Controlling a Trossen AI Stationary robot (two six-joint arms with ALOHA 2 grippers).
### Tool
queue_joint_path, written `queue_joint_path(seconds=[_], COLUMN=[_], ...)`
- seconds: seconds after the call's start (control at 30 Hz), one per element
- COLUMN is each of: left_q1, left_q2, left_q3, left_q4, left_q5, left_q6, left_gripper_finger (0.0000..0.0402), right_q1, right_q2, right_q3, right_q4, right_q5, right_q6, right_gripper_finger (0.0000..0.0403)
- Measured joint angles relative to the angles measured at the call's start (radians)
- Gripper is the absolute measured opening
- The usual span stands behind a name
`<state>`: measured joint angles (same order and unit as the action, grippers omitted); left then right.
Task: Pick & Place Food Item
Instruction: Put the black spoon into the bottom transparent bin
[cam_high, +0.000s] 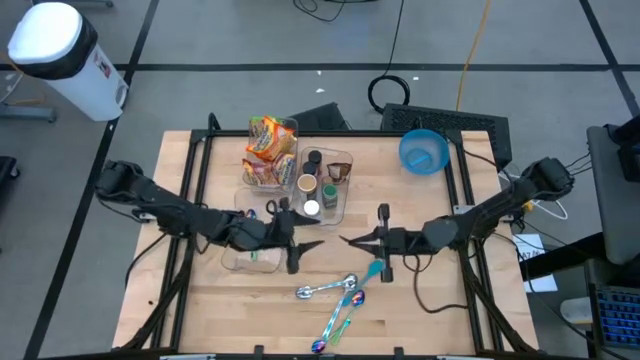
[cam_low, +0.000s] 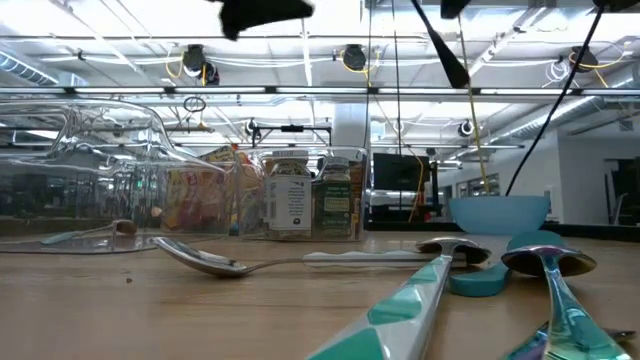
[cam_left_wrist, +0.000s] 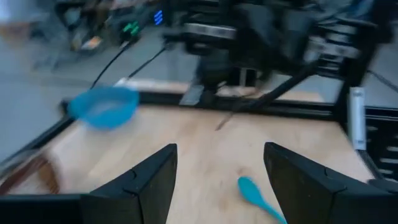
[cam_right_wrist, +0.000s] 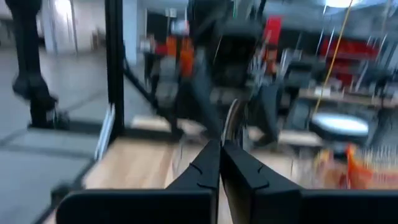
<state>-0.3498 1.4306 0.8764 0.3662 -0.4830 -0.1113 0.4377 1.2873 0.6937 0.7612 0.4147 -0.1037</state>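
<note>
low view: jar labels unreadable; high view: left hand open, right hand shut.

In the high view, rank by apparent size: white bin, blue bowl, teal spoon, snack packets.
1. White bin, clearly largest.
2. Snack packets.
3. Blue bowl, only slightly smaller than the packets; close call.
4. Teal spoon, smallest.

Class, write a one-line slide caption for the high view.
Both grippers, left open and right shut, meet mid-table above scattered spoons.
</note>
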Motion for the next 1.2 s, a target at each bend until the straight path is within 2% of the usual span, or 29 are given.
queue_joint_path(seconds=[0.17, 0.33, 0.43, 0.57, 0.8, 0.97, 1.2], left_q1=[0.007, 0.006, 0.006, 0.006, 0.006, 0.01, 0.027], left_q2=[0.079, 0.144, 0.163, 0.167, 0.167, 0.167, 0.167], left_q3=[0.0, -0.001, 0.0, 0.0, 0.0, 0.0, 0.0], left_q4=[0.177, 0.303, 0.376, 0.395, 0.395, 0.398, 0.395], left_q5=[0.113, 0.153, 0.171, 0.171, 0.195, 0.284, 0.301], left_q6=[0.161, 0.248, 0.256, 0.256, 0.233, 0.233, 0.194], left_gripper_finger=[0.0248, 0.0248, 0.0248, 0.0248, 0.0241, 0.0187, 0.007], right_q1=[0.0, -0.006, -0.014, -0.033, -0.046, -0.047, -0.05], right_q2=[0.034, 0.076, 0.09, 0.091, 0.09, 0.09, 0.09], right_q3=[0.0, -0.001, 0.0, 0.0, 0.0, 0.0, 0.0], right_q4=[0.082, 0.081, 0.081, 0.07, 0.068, 0.066, 0.065], right_q5=[-0.002, -0.05, -0.101, -0.183, -0.207, -0.206, -0.206], right_q6=[-0.021, 0.017, 0.039, 0.088, 0.1, 0.1, 0.099], right_gripper_finger=[0.0001, 0.0001, 0.0, 0.0, 0.0, 0.0, 0.0])
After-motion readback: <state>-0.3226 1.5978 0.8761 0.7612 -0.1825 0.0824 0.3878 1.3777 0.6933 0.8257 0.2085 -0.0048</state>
